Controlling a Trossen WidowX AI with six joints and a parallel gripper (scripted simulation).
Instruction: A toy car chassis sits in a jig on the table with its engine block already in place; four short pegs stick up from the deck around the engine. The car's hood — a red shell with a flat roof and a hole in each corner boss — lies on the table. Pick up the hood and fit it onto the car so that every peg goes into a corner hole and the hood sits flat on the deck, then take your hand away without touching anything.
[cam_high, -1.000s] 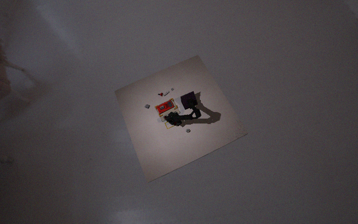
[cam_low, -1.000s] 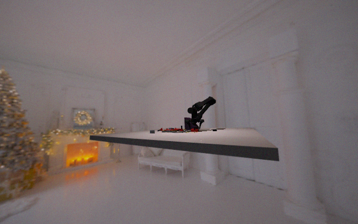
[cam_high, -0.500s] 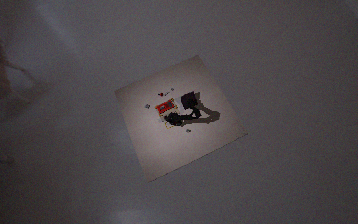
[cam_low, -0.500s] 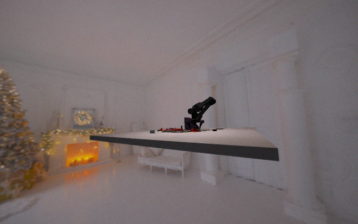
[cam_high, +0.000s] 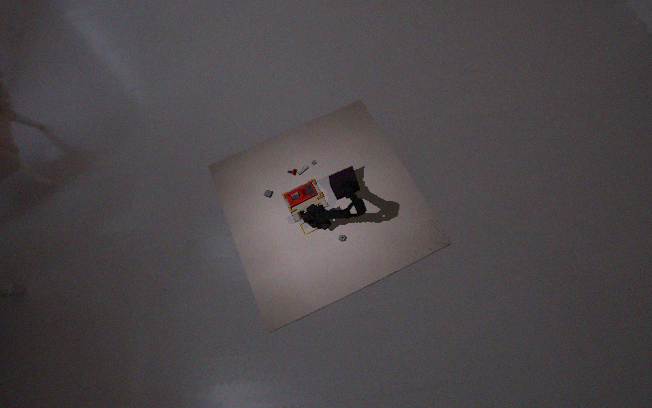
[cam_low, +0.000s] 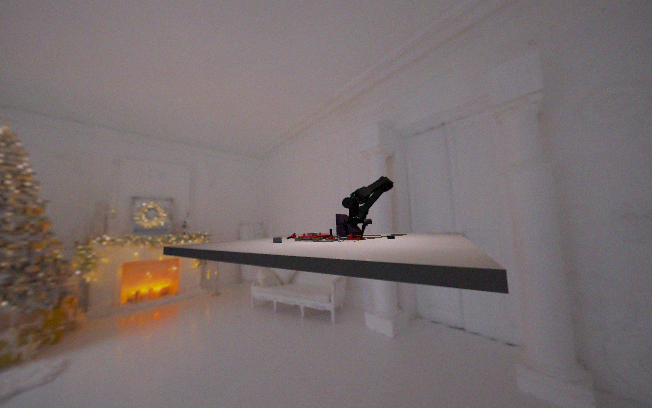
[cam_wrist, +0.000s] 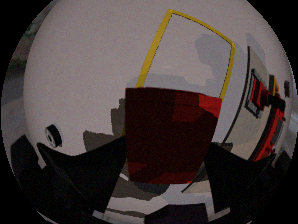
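Observation:
The red hood (cam_wrist: 167, 135) lies flat on the table, partly over a yellow marked rectangle (cam_wrist: 150, 50) (cam_high: 306, 231). My gripper (cam_wrist: 168, 143) (cam_high: 315, 217) is down over the hood, and its two dark fingers press against the hood's left and right sides. In the top view the gripper hides the hood. The car chassis (cam_high: 301, 192) (cam_wrist: 262, 100), red with a dark engine block, sits in its jig just beside the hood. In the exterior view the arm (cam_low: 365, 200) bends down to the table, and the parts there are too small to tell apart.
A small black wheel lies near the gripper. A small grey block (cam_high: 268, 193), a red-and-white piece (cam_high: 298, 171) and a tiny grey piece (cam_high: 314, 162) lie around the jig. The arm's dark base (cam_high: 344, 181) stands to the right of the car.

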